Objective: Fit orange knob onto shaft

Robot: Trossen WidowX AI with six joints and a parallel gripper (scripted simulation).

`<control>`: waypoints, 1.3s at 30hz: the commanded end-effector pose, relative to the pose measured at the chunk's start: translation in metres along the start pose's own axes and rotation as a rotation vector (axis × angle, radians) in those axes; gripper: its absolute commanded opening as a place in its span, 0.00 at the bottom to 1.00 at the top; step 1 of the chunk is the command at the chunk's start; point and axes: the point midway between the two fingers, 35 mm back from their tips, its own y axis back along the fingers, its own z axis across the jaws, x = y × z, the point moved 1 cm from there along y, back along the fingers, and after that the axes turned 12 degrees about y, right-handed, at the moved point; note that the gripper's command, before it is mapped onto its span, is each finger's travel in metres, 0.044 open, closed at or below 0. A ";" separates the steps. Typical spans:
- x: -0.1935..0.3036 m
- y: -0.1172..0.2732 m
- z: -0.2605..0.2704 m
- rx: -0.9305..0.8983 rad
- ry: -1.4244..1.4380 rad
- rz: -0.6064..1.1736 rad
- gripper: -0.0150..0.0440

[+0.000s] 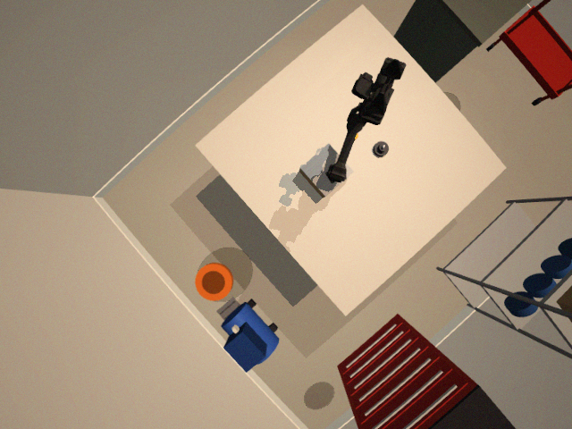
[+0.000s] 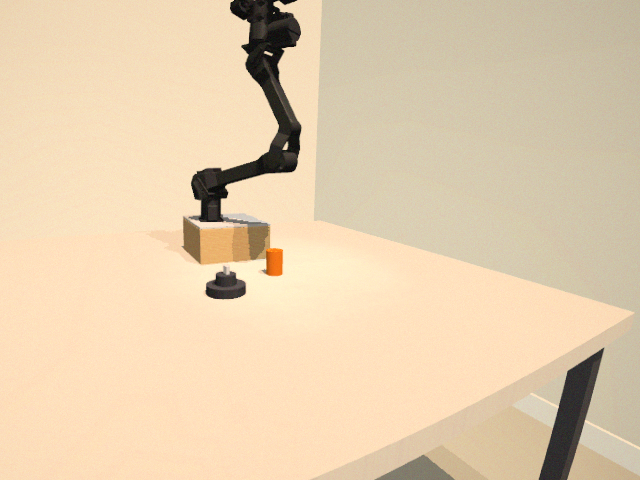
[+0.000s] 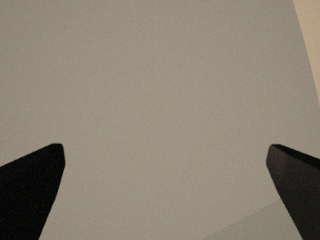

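Observation:
The orange knob (image 2: 274, 262) stands upright on the table, right of the pedestal in the exterior view. In the top view only a sliver of the knob (image 1: 356, 136) shows beside the arm. Its hole is hidden underneath. The dark round pedestal (image 2: 225, 289) (image 1: 380, 149) stands on the table, with the bare silver shaft (image 2: 226, 269) upright on top. The shaft's flat side cannot be told. My gripper (image 3: 169, 154) is wide open with nothing between its fingers. The arm is raised high above the table, away from the knob and pedestal; the fingertips are out of frame in the exterior view.
The arm's base stands on a wooden block (image 2: 227, 245) on the pale table (image 2: 310, 361) (image 1: 392, 222), behind the knob and pedestal in the exterior view. Walls show behind it. A metal shelf, a red cabinet and a blue machine stand off the table in the top view.

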 end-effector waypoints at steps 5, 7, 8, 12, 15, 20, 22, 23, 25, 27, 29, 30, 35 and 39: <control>0.037 -0.012 -0.113 0.275 -0.003 0.232 1.00; 0.055 -0.009 -0.136 0.328 -0.006 0.315 1.00; 0.064 -0.007 -0.145 0.344 -0.009 0.359 1.00; 0.106 0.009 -0.174 0.385 -0.026 0.550 1.00; 0.140 0.025 -0.186 0.391 -0.040 0.702 1.00; 0.202 0.064 -0.193 0.365 -0.053 0.971 1.00; 0.226 0.082 -0.189 0.334 -0.058 1.082 1.00; 0.237 0.092 -0.186 0.313 -0.060 1.138 1.00; 0.258 0.114 -0.176 0.262 -0.065 1.248 1.00; 0.277 0.136 -0.163 0.198 -0.071 1.356 1.00; 0.292 0.159 -0.148 0.124 -0.082 1.455 1.00; 0.298 0.171 -0.139 0.082 -0.087 1.503 1.00; 0.317 0.231 -0.088 -0.169 -0.115 1.720 1.00; 0.315 0.281 -0.044 -0.419 -0.138 1.857 1.00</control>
